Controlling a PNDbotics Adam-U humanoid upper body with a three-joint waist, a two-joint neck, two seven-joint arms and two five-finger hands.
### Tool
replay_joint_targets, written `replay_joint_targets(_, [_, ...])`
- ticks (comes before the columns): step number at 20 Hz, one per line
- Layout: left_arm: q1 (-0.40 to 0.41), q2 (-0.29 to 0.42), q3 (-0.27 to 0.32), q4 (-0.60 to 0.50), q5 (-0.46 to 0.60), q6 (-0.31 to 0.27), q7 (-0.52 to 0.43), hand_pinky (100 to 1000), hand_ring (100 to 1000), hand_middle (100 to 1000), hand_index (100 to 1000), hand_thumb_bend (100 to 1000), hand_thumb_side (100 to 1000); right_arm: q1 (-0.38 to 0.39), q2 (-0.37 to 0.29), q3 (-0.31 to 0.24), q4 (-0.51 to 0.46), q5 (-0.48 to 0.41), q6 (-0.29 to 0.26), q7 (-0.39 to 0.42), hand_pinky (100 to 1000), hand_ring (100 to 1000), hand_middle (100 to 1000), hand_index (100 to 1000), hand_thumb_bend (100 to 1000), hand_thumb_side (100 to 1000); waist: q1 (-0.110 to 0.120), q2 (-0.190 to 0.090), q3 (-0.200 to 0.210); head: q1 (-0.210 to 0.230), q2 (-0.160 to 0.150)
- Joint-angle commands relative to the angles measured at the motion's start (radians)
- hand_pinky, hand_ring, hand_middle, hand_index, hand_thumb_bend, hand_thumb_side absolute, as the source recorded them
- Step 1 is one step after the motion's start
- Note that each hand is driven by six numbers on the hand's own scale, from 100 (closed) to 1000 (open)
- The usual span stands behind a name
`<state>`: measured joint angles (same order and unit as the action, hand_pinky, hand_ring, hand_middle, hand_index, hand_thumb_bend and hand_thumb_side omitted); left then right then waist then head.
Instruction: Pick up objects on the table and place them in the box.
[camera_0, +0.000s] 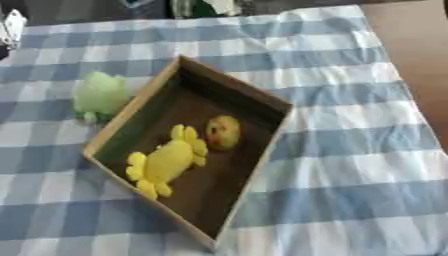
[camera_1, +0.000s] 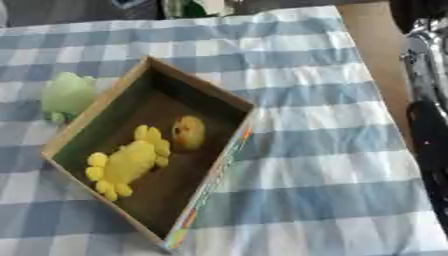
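An open cardboard box (camera_0: 140, 102) lies askew in the middle of the checked cloth. Inside it are a yellow plush toy with stubby legs (camera_0: 166, 161) and a round yellow-brown thing (camera_0: 223, 132) just beyond it. A pale green plush toy (camera_0: 99, 94) sits on the cloth, touching the outside of the box's left wall. My right arm (camera_1: 427, 125), black and silver, runs down the right edge of the right eye view, well clear of the box. Part of my left hand shows at the upper left corner of the left eye view.
A blue and white checked cloth (camera_0: 350, 150) covers the table, and bare wood (camera_0: 416, 40) shows at the far right. Some dark and white things (camera_0: 201, 6) stand beyond the cloth's far edge. Part of my left hand is at the upper left corner.
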<state>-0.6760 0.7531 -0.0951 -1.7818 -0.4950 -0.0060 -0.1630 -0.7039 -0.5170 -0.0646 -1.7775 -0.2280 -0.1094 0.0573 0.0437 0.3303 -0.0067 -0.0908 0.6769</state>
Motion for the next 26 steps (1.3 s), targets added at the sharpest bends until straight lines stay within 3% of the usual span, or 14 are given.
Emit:
replay_joint_targets(1, [-0.047,0.048,-0.007,0.051,-0.074,-0.05,-0.082,683,794,813,964,100,228,-0.011,-0.012,-0.009,-0.024,-0.007,0.0,0.003,832,792,713,860,100,942,-0.001,-0.025,-0.001,0.0,0.009])
replay_joint_targets(4, [-0.09,0.053,-0.025,0.104,-0.163,-0.099,-0.154,711,823,828,967,100,179,-0.011,-0.011,-0.009,-0.025,-0.007,0.002,0.003,832,792,713,860,100,940,0.0,-0.025,-0.001,0.004,0.005])
replay_joint_targets(7, [-0.136,0.049,-0.049,0.163,-0.244,-0.152,-0.233,726,840,837,971,138,210,-0.012,-0.009,-0.008,-0.025,-0.007,0.003,0.004,832,792,712,859,100,937,0.002,-0.023,-0.005,0.008,-0.003])
replay_joint_targets(13, [-0.207,0.016,-0.067,0.281,-0.341,-0.221,-0.37,759,874,865,1000,259,344,-0.014,-0.006,-0.006,-0.025,-0.006,0.006,0.01,833,789,708,858,100,931,0.004,-0.017,-0.011,0.009,-0.018])
replay_joint_targets(18, [-0.25,-0.009,-0.07,0.376,-0.374,-0.259,-0.486,791,905,897,1000,378,556,-0.014,-0.006,-0.005,-0.025,-0.005,0.009,0.014,835,787,705,857,100,923,0.006,-0.011,-0.017,0.012,-0.03])
replay_joint_targets(23, [-0.275,-0.031,-0.071,0.429,-0.366,-0.285,-0.56,794,913,917,1000,450,664,-0.015,-0.005,-0.004,-0.025,-0.004,0.013,0.02,836,785,702,855,100,926,0.01,-0.002,-0.023,0.014,-0.045])
replay_joint_targets(26, [-0.285,-0.045,-0.076,0.454,-0.35,-0.296,-0.6,793,917,934,1000,477,684,-0.016,-0.004,-0.005,-0.025,-0.003,0.016,0.023,837,783,700,854,100,925,0.01,0.004,-0.029,0.016,-0.052])
